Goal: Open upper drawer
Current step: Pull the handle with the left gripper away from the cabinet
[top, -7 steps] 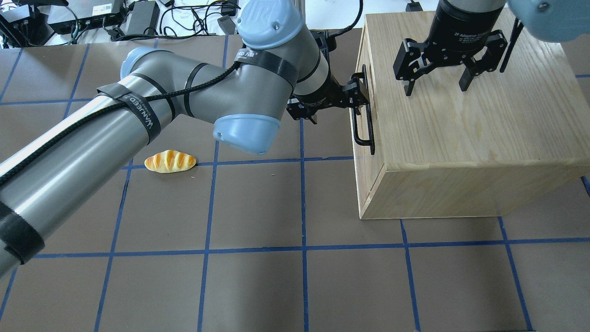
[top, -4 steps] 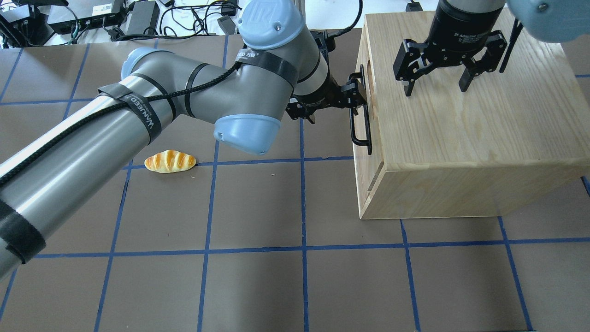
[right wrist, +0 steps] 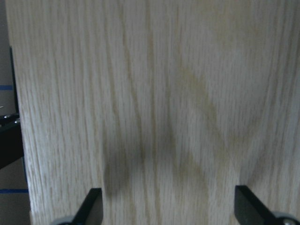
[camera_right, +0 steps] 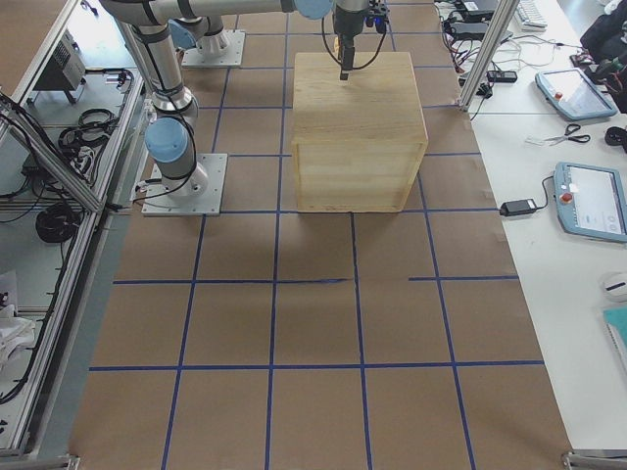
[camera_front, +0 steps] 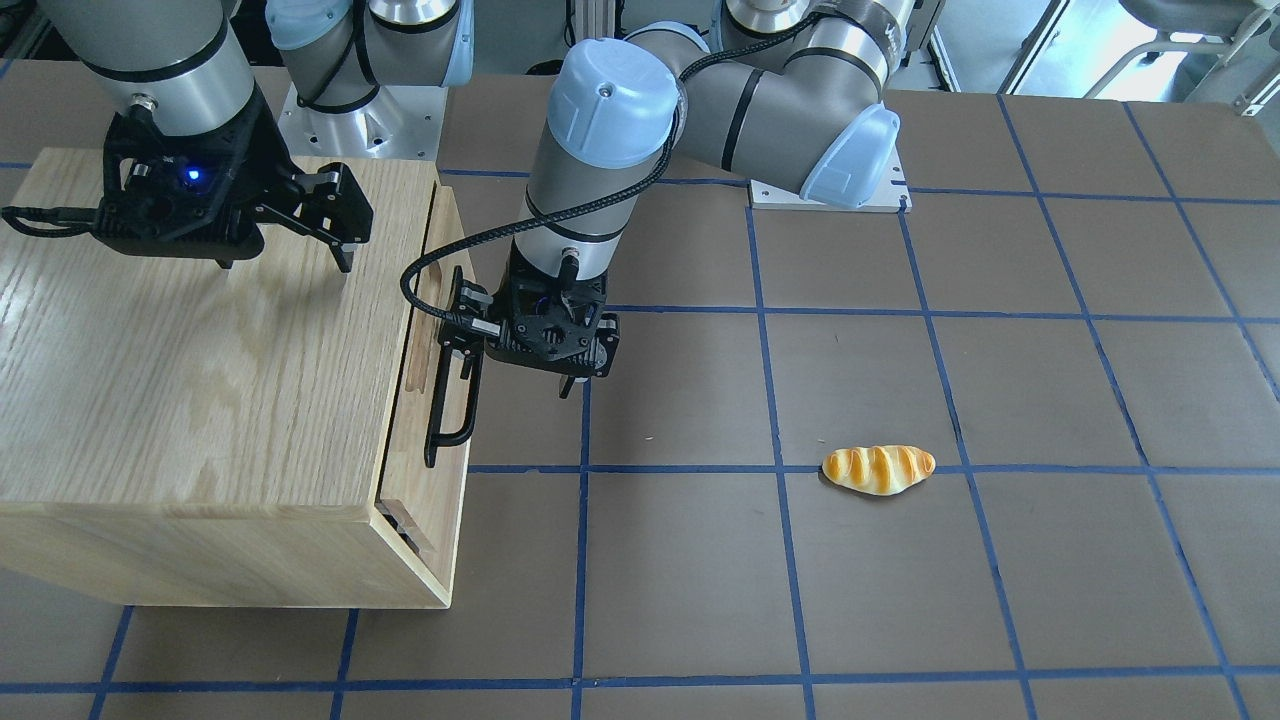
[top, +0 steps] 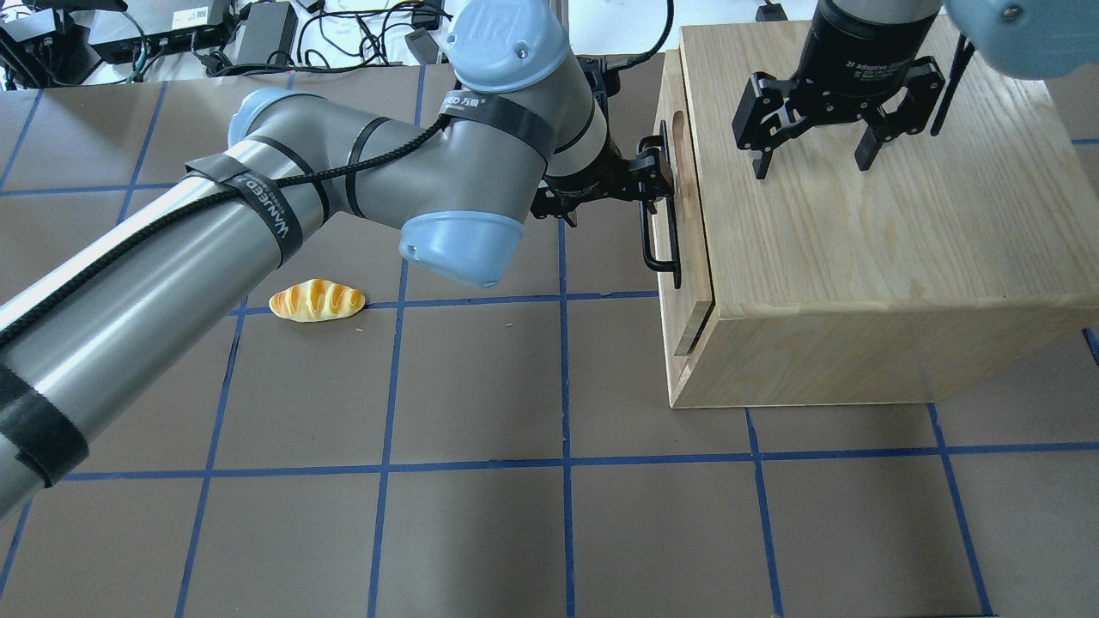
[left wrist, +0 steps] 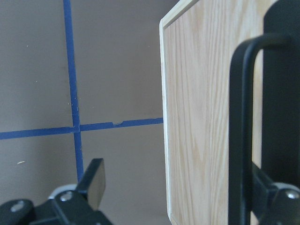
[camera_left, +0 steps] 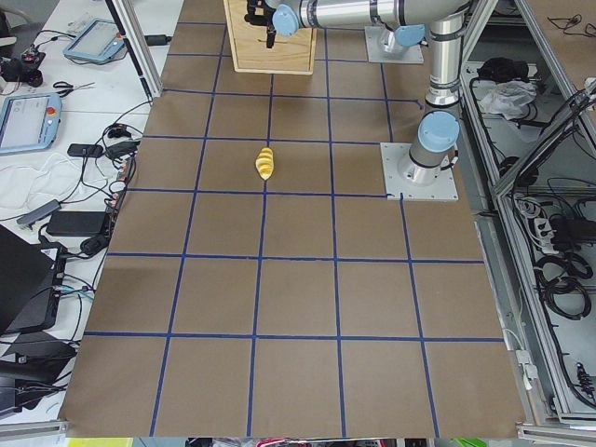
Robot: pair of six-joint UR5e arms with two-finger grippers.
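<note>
Your left gripper (top: 654,172) reaches steeply down at the upper drawer (top: 665,86), fingers apart with the handle (left wrist: 238,140) between them. The drawer stands slightly out of the cabinet (top: 859,240) near the table's (top: 481,386) right end. Your right gripper (top: 811,159) hovers over the cabinet top, fingers spread. A bread roll (top: 318,300) lies mid-table.

a robotics lab: teach pendants (camera_right: 591,203), cable clutter (top: 343,39), blue-taped grid table (top: 481,386).

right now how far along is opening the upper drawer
Done: the left pincer is open around the black bar handle, with the bar against one finger. In hand: the upper drawer stands only slightly out of the cabinet, with a narrow gap showing. Left: most of the pull. The right pincer hangs open over the cabinet top.
</note>
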